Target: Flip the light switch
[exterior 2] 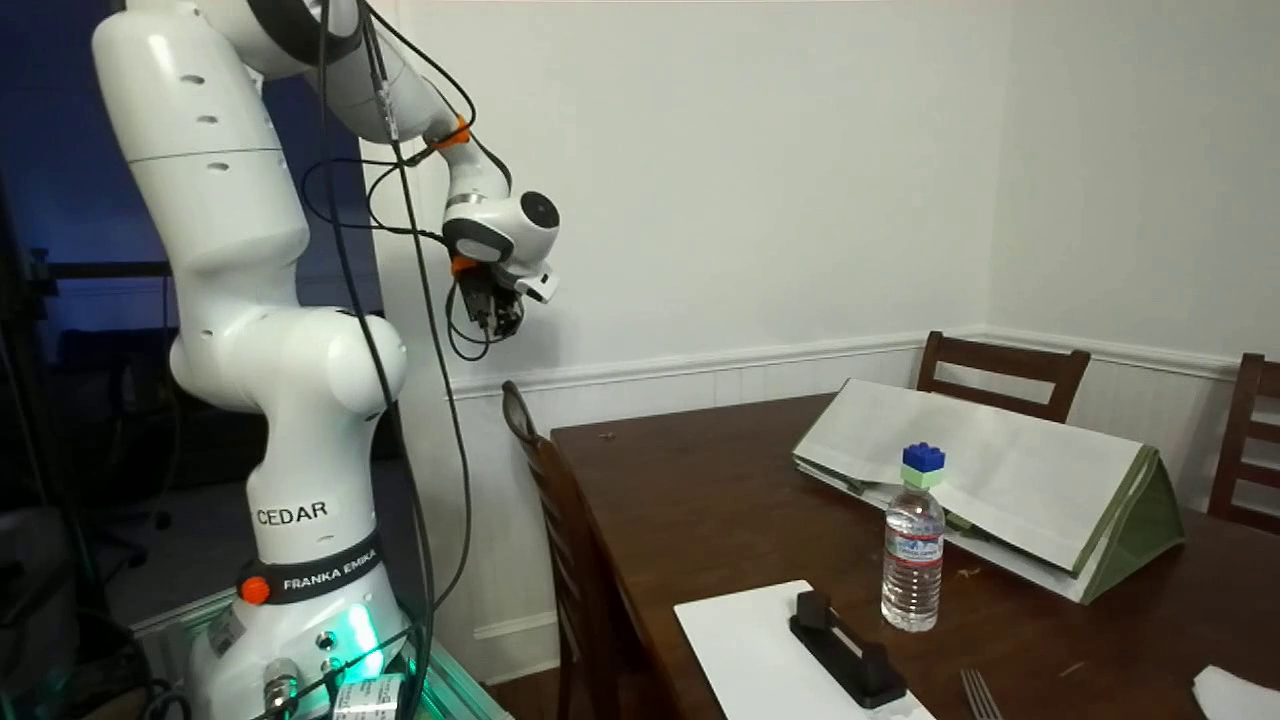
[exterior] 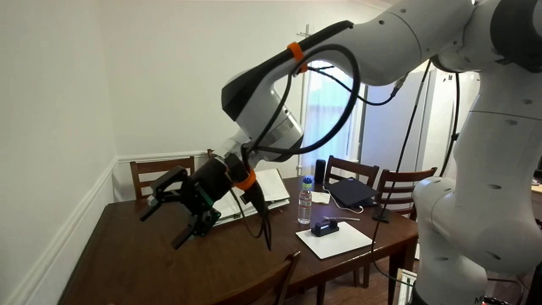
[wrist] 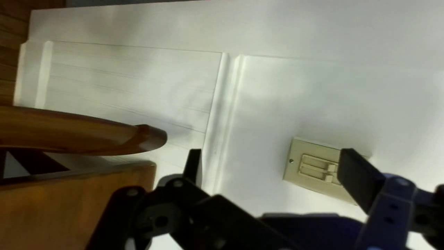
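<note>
A white, rounded, jointed robot arm point(exterior: 499, 169), seen in both exterior views, ends in a black, two-fingered gripper point(exterior: 160, 232) that slants downward. Its fingers are spread wide apart, released and holding nothing. In the wrist view, which is turned sideways with the brown wooden floor point(wrist: 12, 62) at the left edge, a beige, rectangular light switch plate point(wrist: 295, 170) is fixed to a white painted wall point(wrist: 267, 132), above a white moulded rail point(wrist: 221, 132). Two small, pale, blocky levers point(wrist: 329, 178) sit side by side on it. There, the plate appears mostly between the fingers, far closer to the finger on the view's right point(wrist: 360, 178), whose dark, blunt tip covers part of it and comes just beside the levers. Whether the tip touches the plate cannot be told from this angle. Toward the opposite finger, a brown, varnished wooden chair point(wrist: 86, 135) shows in front of the white lower panelling point(wrist: 138, 80). In both exterior views, a clear plastic water bottle point(exterior 2: 912, 580) topped with a blue toy brick point(exterior 2: 922, 457) stands upright on a dark brown wooden table point(exterior 2: 700, 480).
</note>
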Action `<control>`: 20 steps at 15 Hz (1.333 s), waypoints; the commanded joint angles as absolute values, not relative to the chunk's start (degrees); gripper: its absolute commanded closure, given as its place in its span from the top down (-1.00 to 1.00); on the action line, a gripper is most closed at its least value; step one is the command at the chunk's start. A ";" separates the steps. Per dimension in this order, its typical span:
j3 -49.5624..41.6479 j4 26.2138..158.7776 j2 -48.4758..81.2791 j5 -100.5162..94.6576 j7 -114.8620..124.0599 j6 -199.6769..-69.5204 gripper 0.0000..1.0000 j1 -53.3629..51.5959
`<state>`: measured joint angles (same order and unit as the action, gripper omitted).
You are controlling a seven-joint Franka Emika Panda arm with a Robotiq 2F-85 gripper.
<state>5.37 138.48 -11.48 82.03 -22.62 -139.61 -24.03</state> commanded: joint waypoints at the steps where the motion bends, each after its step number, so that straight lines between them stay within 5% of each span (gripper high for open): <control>1: 11.62 132.12 -5.00 93.97 -28.85 -142.55 1.00 -21.65; 2: 12.94 130.60 -3.55 97.06 -30.33 -143.85 1.00 -21.39; 3: 13.99 128.97 -2.09 100.07 -31.80 -145.15 0.50 -21.15; 4: 14.85 127.43 -0.76 102.93 -33.66 -146.64 0.48 -20.94; 14: 15.89 112.76 11.30 128.42 -52.38 -150.93 -0.94 -22.80; 20: 15.54 112.39 12.69 127.55 -51.79 -146.00 -1.00 -23.90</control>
<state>15.90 112.38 12.78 127.76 -52.09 -146.03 -23.60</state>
